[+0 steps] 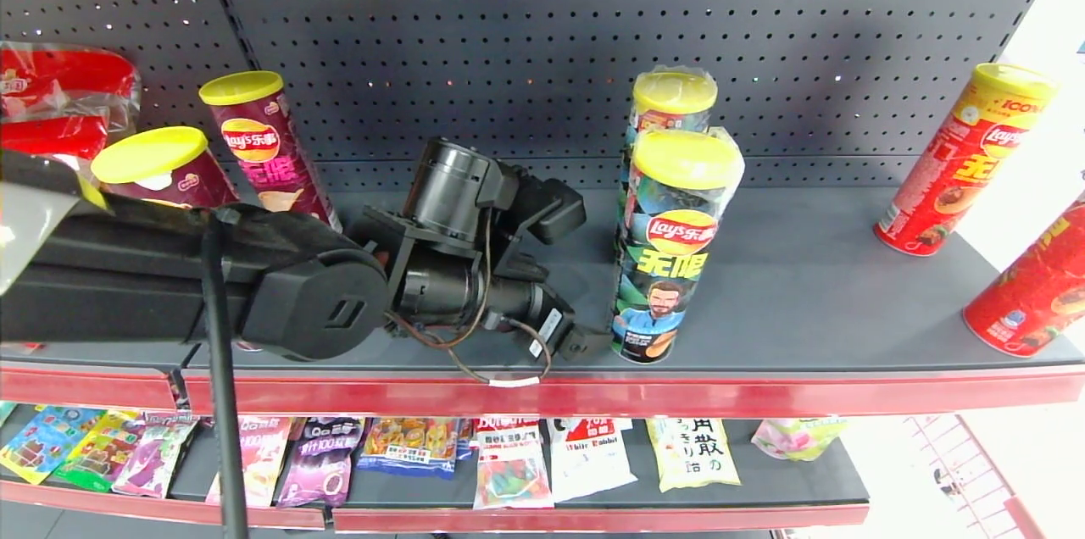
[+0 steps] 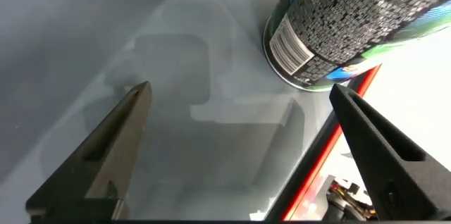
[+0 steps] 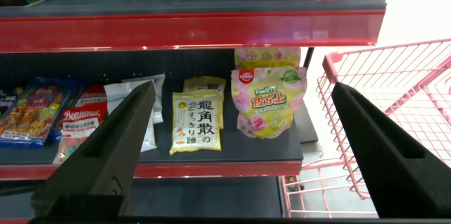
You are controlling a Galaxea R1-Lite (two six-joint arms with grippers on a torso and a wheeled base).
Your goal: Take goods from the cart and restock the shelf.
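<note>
— Two grippers at the shelf [image 1: 805, 293]: is either one holding stock?

— Neither. The left gripper [image 2: 239, 146] hangs low over the grey shelf board with its jaws spread wide and nothing between them. The right gripper [image 3: 246, 157] is just as wide open and just as empty, and it faces the lower shelf [image 3: 211, 155] of candy bags [image 3: 269, 101], with the pink wire cart [image 3: 416, 83] to the right.

— Where is the can, then?

— The blue-green chip can [image 1: 676, 247] stands upright under its yellow lid, close to the shelf's red front lip [image 1: 542, 393] and just right of the left wrist. From the left wrist camera its base [image 2: 352, 27] sits beyond the fingertips, nearer one finger [image 2: 373, 146] than the other (the right fingertip overlaps its edge in view). It is not between the jaws.

— Anything around it?

— A second can [image 1: 674, 98] of the same design stands directly behind it, towards the pegboard. Purple cans [image 1: 263, 145] stand at far left, partly behind the arm. Red cans [image 1: 966, 162] stand well off to the right, one at the back and one by the lip.
</note>
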